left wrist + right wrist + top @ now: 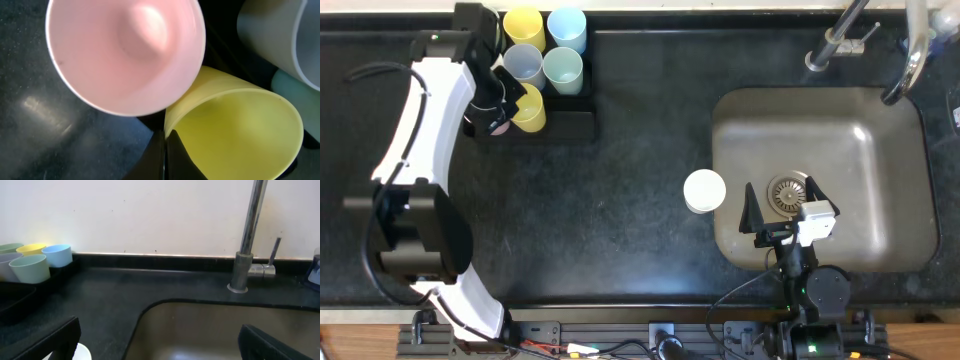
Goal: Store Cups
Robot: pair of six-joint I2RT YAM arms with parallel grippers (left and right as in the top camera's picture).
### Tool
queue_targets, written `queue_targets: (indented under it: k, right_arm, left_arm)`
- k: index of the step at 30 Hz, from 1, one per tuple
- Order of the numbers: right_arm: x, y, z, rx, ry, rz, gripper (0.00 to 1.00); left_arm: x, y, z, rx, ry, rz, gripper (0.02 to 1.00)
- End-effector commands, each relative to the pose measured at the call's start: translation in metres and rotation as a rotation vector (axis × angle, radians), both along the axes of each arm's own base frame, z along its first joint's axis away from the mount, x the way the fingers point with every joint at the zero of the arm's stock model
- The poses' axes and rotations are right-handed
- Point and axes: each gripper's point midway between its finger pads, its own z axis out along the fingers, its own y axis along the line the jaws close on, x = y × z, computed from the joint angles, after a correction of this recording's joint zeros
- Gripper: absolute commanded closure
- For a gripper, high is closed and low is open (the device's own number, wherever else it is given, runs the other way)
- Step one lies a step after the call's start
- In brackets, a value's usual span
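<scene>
the left gripper (507, 104) was at the black tray (572, 126) in the counter's far left corner. its fingers were pressed nearly together on the rim of a tilted yellow cup (235, 132). a pink cup (125, 55) touched that cup at its nine o'clock, also in the tray's near row. at twelve o'clock, four more cups stood upright in the tray: a grey cup (523, 63) and a mint cup (563, 69), then an upright yellow cup (523, 24) and a blue cup (566, 25) behind them. the right gripper (781, 202) hung over the steel sink (865, 140) near the drain (787, 190), its fingers spread wide and holding nothing. at its nine o'clock a white cup (704, 190) stood on the dark counter (620, 210) at the sink's edge, well apart from the tray.
</scene>
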Motion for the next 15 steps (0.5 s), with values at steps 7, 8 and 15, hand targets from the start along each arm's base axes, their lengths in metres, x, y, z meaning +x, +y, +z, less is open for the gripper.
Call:
queue_targets:
  k: [7,8,15]
  right_arm:
    - [0.0005,-0.0005,-0.0039,-0.004,0.002,-0.001,0.005]
    - [0.0005,-0.0005,-0.0039,-0.004,0.002,-0.001,0.003]
    - [0.0005,-0.0005,-0.0039,-0.004,0.002,-0.001,0.003]
  left_arm:
    - [0.0088,0.0013,-0.0048,-0.008,-0.025,0.020,0.982]
    - [0.0100,0.0012,-0.0050,-0.008,-0.029,0.020,0.982]
    - [0.0076,-0.0004,-0.0118,-0.016,-0.003,0.018,0.982]
